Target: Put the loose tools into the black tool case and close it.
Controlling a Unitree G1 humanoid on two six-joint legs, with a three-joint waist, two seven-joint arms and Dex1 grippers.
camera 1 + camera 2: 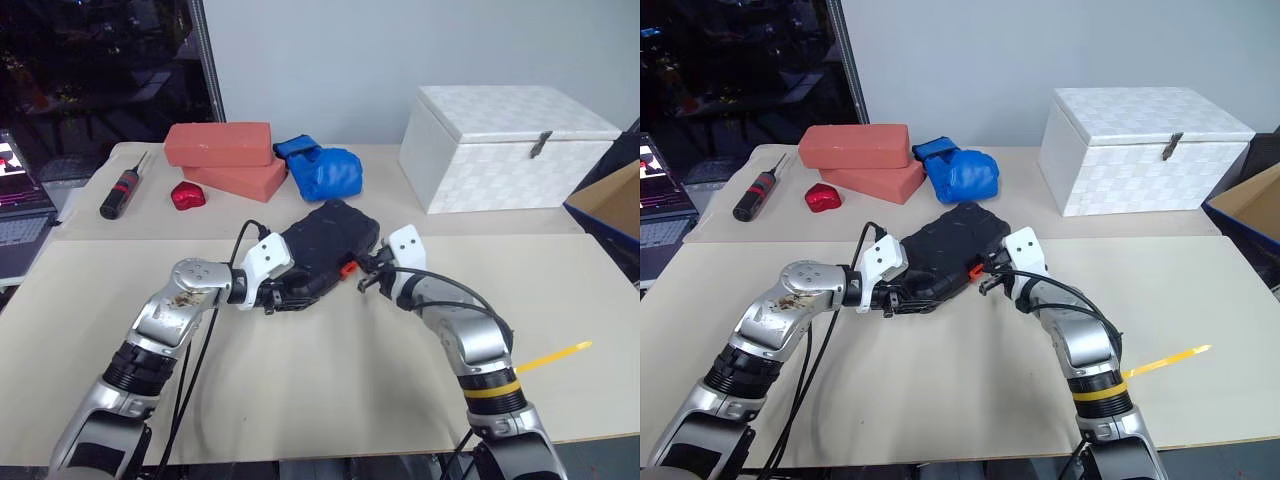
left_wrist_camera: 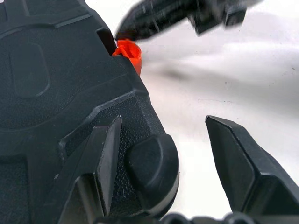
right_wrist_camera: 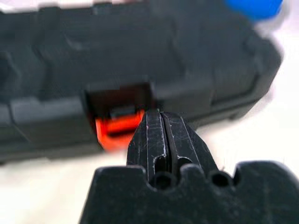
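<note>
The black tool case lies closed on the table's middle, lid down, with its small orange latch on the near right edge. My left gripper is open around the case's near left corner; one finger rests on the textured shell and the other stands clear over the table. My right gripper is shut, empty, with its tip touching the orange latch. The only loose tool in view is a screwdriver at the back left.
Two red bricks and a blue glove lie behind the case. A black-and-red screwdriver and a small red object sit at the back left. A white box stands at the back right, with a cardboard box beside it.
</note>
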